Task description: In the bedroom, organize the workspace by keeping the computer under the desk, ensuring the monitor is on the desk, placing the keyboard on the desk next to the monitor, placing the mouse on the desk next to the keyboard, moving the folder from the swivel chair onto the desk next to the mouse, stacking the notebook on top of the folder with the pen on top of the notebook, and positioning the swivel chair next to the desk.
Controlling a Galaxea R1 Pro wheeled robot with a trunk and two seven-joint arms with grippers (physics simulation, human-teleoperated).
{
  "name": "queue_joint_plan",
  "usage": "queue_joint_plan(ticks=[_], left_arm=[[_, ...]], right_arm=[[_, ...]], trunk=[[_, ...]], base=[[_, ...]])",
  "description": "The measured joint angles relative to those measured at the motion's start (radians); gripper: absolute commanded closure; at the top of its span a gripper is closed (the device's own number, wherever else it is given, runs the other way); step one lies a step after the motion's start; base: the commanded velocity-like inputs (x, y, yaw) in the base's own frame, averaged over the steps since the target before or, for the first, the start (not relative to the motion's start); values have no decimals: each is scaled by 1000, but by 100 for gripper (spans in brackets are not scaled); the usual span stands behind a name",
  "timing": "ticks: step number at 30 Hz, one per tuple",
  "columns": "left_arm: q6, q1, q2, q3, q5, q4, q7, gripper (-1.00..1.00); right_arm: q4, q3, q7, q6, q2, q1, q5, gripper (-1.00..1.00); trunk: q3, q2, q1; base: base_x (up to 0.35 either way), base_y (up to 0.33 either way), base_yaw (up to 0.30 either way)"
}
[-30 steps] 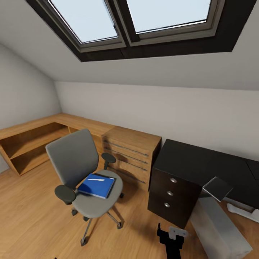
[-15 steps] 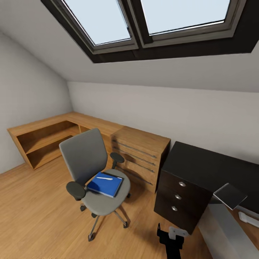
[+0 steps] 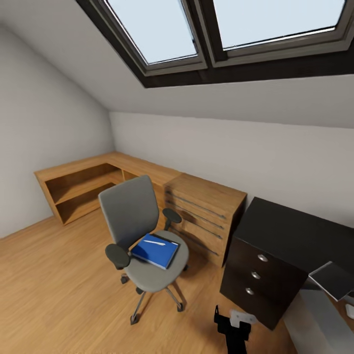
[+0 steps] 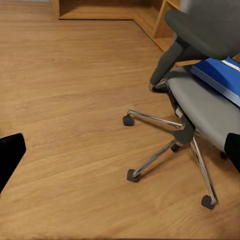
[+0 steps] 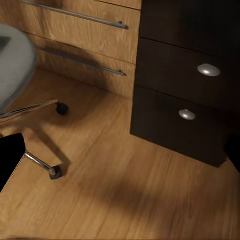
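The grey swivel chair [image 3: 132, 216] stands on the wood floor in front of the low wood cabinets. The blue folder [image 3: 157, 250] lies flat on its seat, with a thin white stick [image 3: 154, 242], perhaps the pen, on top. The black desk top [image 3: 300, 233] runs off to the right. Under its edge stands the pale computer tower [image 3: 314, 314], with a thin grey rectangle [image 3: 337, 279], possibly the notebook, above it. My left gripper [image 4: 120, 155] hangs open over the floor beside the chair's chrome base [image 4: 165, 150] and the folder [image 4: 220, 75]. My right gripper [image 5: 120, 155] is open, low before the dark drawers.
A dark three-drawer cabinet [image 3: 263, 275] stands under the desk's left end, and its knobs [image 5: 208, 69] are close to my right gripper. Light wood drawers [image 3: 206, 216] and open shelves [image 3: 78, 189] line the wall. A dark arm link [image 3: 233, 329] pokes in below. Bare floor [image 3: 54, 285] lies left.
The whole picture has slid to the right, so the camera has turned left. The chair, folder and cabinets keep their places relative to each other.
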Motion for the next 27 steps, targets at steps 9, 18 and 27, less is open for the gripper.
queue_joint_plan(ticks=[9,18,27], left_arm=[[1,0,-4,-17,-1,24,-2,-100],[2,0,-5,-67,-1,39,-2,-100],[2,0,-7,-85,0,55,-2,-100]], right_arm=[[1,1,1,0,2,2,2,-100],[0,1,2,0,2,3,3,-100],[0,0,2,-2,2,3,4,-100]], trunk=[[-1,0,0],[-5,0,0],[-9,0,0]], base=[[0,0,264],[0,0,264],[0,0,264]])
